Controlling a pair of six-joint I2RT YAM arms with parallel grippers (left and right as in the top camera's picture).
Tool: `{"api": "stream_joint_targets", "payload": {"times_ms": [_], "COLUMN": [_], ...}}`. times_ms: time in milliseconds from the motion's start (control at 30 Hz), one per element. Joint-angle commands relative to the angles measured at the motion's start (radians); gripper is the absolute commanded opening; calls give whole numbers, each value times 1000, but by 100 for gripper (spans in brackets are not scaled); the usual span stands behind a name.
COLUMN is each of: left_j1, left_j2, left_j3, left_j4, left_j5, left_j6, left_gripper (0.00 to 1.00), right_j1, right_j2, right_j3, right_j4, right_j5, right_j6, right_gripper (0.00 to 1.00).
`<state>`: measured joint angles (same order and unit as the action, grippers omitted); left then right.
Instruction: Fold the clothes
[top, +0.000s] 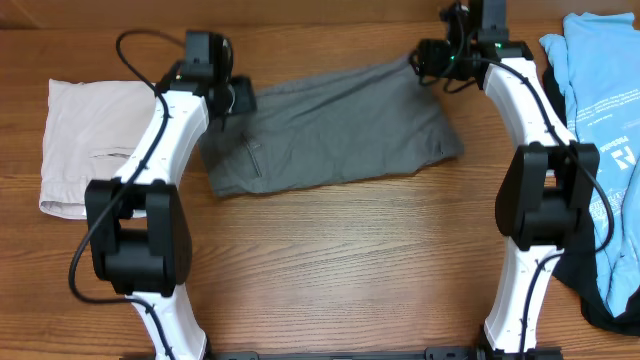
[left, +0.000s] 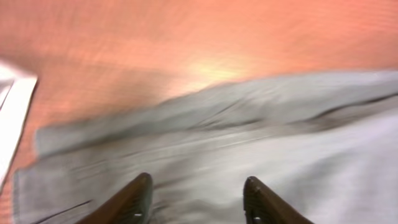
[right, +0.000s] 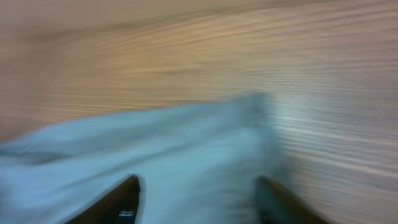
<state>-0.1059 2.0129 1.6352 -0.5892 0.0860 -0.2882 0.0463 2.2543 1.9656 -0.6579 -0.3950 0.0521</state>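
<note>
Left end effector (left: 199, 182): spread, two dark fingers (left: 138, 199) well apart at the bottom of the left wrist view; grey cloth lying flat between and under them; contact with the cloth not to be told.
Left end effector, overhead (top: 236, 98): at the far left corner of the grey pair.
Right end effector (right: 199, 182): spread likewise, fingers (right: 124, 202) wide apart at the lower edge of a blurred view; a rounded end of cloth between them; touching or apart, cannot tell.
Right end effector, overhead (top: 432, 60): at the far right corner of the same garment.
Dark grey shorts (top: 330, 125): flat on the counter between the two arms, long side running left to right, right end lying a little farther back; lightly wrinkled, near edge uneven.
Slit pocket (top: 252, 155): on the left part of the dark grey shorts, close beside the left arm (top: 165, 150).
Beige shorts (top: 85, 140): folded, at the left end of the counter, beyond the left arm; a pale edge (left: 12, 118) also at the left border of the left wrist view.
Light-blue shirt (top: 600, 90): white print, heaped at the right edge, partly behind the right arm (top: 520, 100), well apart from the dark grey shorts; dark cloth (top: 600, 300) under its near end.
Counter (top: 350, 260): brown, wood-grained, carrying all the garments.
</note>
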Motion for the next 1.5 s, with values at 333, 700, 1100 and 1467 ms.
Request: {"api": "stream_joint_targets", "payload": {"times_ms": [333, 700, 1100, 1467], "left_j1": [-59, -59, -59, -59], "left_j2": [78, 154, 255, 174], "left_j3": [21, 21, 21, 76], "left_j4": [-34, -19, 15, 11], "left_j5": [45, 26, -63, -101], "left_j6": [-86, -85, -63, 1], "left_gripper": [4, 4, 4, 4], "right_j1": [211, 275, 272, 229], "right_j2": [73, 216, 306, 145], "right_j3": [-30, -30, -30, -18], "right_j4": [-8, 242, 491, 475], "right_j5": [-157, 7, 173, 139], "right_j6": [39, 109, 126, 127], "right_gripper": [4, 4, 35, 52]}}
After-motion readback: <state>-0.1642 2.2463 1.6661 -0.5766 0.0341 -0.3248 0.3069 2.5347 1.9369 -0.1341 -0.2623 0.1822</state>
